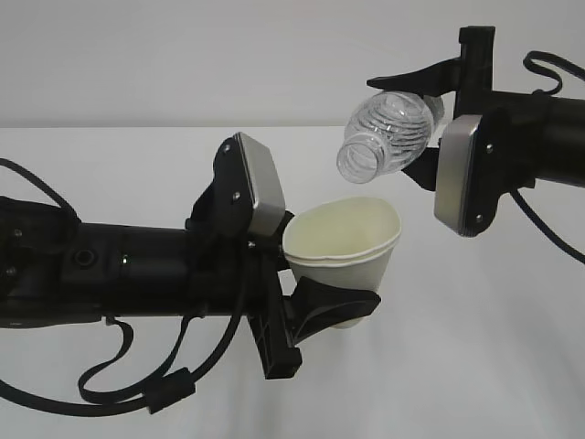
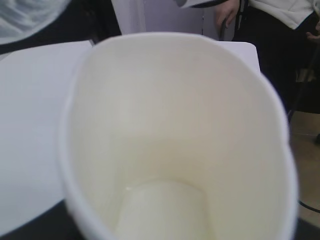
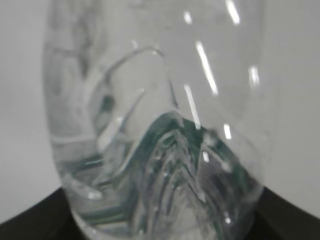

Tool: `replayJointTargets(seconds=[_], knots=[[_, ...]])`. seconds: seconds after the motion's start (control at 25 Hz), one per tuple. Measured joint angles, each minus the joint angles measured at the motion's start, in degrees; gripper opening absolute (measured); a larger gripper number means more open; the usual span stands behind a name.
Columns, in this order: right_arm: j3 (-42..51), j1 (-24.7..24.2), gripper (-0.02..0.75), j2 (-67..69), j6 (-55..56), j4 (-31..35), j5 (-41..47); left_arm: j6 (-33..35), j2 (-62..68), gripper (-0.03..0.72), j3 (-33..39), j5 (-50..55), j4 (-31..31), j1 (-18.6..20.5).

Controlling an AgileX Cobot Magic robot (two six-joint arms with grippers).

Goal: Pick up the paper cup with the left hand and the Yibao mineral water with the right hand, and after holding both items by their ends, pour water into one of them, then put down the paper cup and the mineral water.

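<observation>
Midframe, the left hand pinches the small white tapered paper cup while the right hand clamps the clear ribbed plastic bottle, tilted just above; any misalignment could spill water

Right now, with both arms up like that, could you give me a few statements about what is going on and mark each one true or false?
1. The paper cup is held off the table by the left hand. True.
2. The Yibao mineral water stands upright. False: it is tipped, its open mouth pointing down toward the cup.
3. The bottle's mouth is dipped inside the cup. False: it hangs above the rim, apart from it.
4. The right hand grips the bottle at its base end. True: the fingers close on the end away from the mouth.
5. The cup is brim-full. False: the left wrist view shows its pale inner wall down to the bottom.
</observation>
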Motion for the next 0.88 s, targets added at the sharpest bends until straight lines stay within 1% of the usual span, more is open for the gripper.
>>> replayJointTargets(seconds=[0.24, 0.88], knots=[[0.0, 0.0, 0.484, 0.05, -0.81, 0.22, 0.0, 0.34, 0.0, 0.386, 0.0, 0.04, -1.56, 0.0], [0.0, 0.0, 0.484, 0.76, -4.35, 0.48, 0.13, 0.42, 0.0, 0.386, 0.0, 0.17, -1.97, 0.0]])
